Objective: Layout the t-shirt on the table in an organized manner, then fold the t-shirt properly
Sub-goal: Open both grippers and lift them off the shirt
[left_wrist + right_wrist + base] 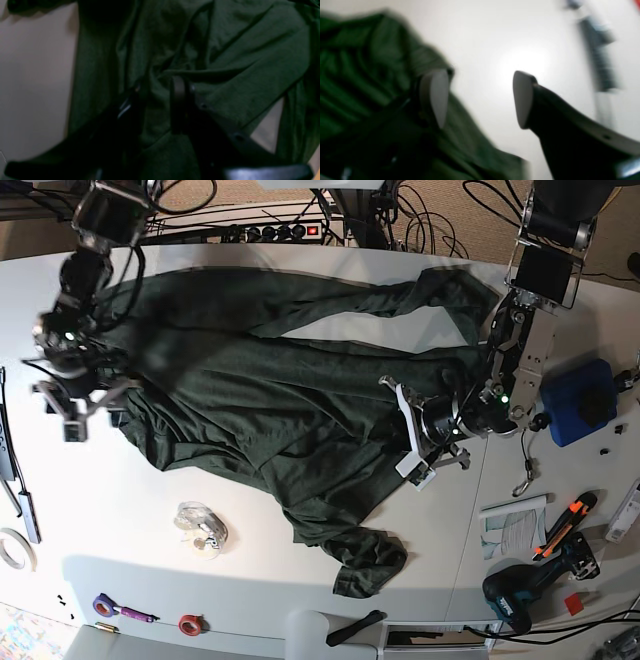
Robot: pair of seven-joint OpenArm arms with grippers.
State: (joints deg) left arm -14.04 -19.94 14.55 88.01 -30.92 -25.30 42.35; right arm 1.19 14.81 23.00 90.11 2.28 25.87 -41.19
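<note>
The dark green t-shirt (pixel 270 395) lies spread and wrinkled across the white table (pixel 120 500), with a crumpled end near the front edge. At the shirt's right side, my left gripper (pixel 415 438) hangs part open above the shirt. The left wrist view shows t-shirt (pixel 237 62) fabric lying below that gripper (pixel 156 100), with folds in it. By the shirt's left edge, my right gripper (pixel 85 405) is open. In the right wrist view its gripper (pixel 480 100) holds nothing; one fingertip (pixel 437 95) is over the t-shirt (pixel 365 65) edge and the other over bare table (pixel 495 37).
A blue block (pixel 580 402), a drill (pixel 520 595) and an orange cutter (pixel 560 535) sit at the right. A clear plastic item (pixel 198 525) lies near the front. Black tools (pixel 15 480) and a tape roll (pixel 10 550) line the left edge. Cables and a power strip (pixel 280 230) run along the back.
</note>
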